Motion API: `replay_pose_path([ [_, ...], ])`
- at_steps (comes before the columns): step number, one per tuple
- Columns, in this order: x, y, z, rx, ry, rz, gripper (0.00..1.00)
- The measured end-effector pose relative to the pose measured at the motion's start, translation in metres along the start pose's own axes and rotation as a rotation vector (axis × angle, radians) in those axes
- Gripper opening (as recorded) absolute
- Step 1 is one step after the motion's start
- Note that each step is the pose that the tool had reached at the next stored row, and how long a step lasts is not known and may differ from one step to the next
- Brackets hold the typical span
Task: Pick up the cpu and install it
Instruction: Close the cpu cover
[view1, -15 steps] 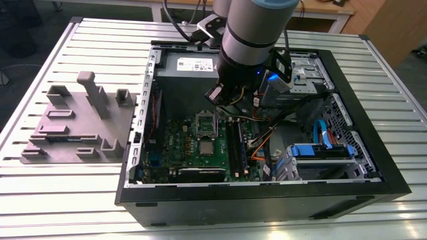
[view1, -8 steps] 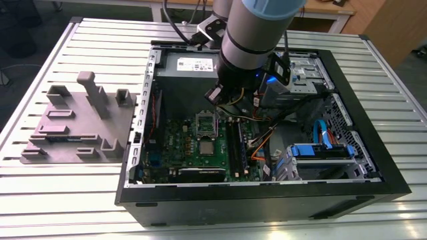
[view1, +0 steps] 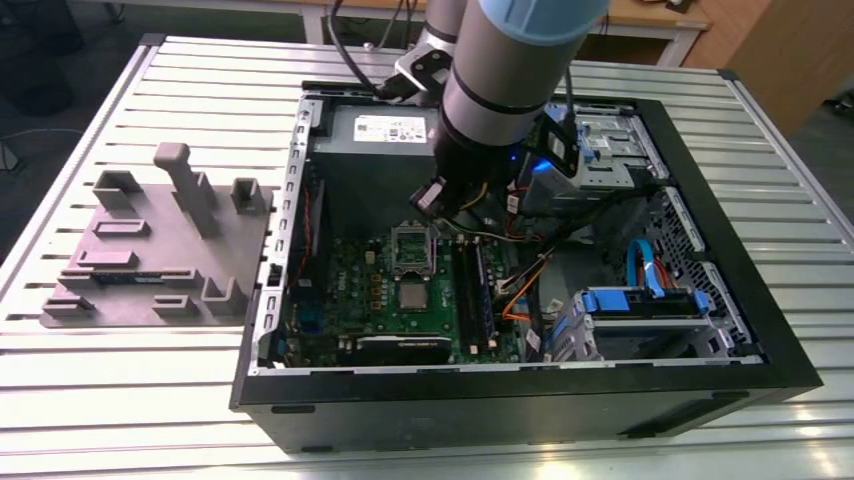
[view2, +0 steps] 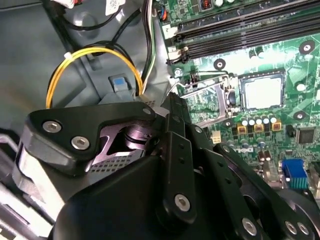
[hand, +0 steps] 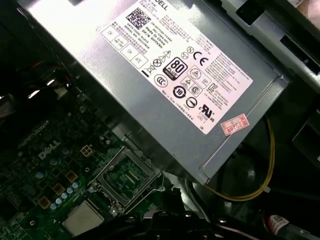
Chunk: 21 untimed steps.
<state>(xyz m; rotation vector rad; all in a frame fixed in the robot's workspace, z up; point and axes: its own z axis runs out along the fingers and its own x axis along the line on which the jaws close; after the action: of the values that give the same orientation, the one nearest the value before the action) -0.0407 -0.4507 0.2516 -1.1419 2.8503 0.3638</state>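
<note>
The cpu (view1: 416, 296) is a small silver-grey square lying flat in a dark frame on the green motherboard (view1: 374, 300), inside the open computer case. Both wrist views show the cpu (view2: 261, 92) (hand: 82, 220), with a hinged metal socket plate (view2: 205, 102) (hand: 125, 175) lying open beside it. My gripper (view1: 437, 205) hangs above the motherboard's far part, between the open plate and the grey power-supply box (view1: 380, 140), apart from the cpu. In the second wrist view the gripper (view2: 172, 100) shows as black linkages meeting near the plate's edge. Nothing visible is held.
A grey tray (view1: 147, 250) with raised fixtures sits on the slatted table at the exterior view's left. Inside the case are yellow wires (view2: 95, 55), memory slots (view2: 240, 30), blue drive brackets (view1: 641, 300) and cable bundles (view1: 534, 280) at the exterior view's right.
</note>
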Motion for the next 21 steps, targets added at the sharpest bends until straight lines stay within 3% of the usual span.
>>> replay_pose_path([
  [5, -0.0006, -0.0031, 0.0073, -0.0009, -0.0009, 0.000, 0.10],
  [14, -0.0030, -0.0064, 0.0104, -0.0009, -0.0009, 0.000, 0.10],
  [21, -0.0014, -0.0094, 0.0241, -0.0028, -0.0027, 0.000, 0.10],
])
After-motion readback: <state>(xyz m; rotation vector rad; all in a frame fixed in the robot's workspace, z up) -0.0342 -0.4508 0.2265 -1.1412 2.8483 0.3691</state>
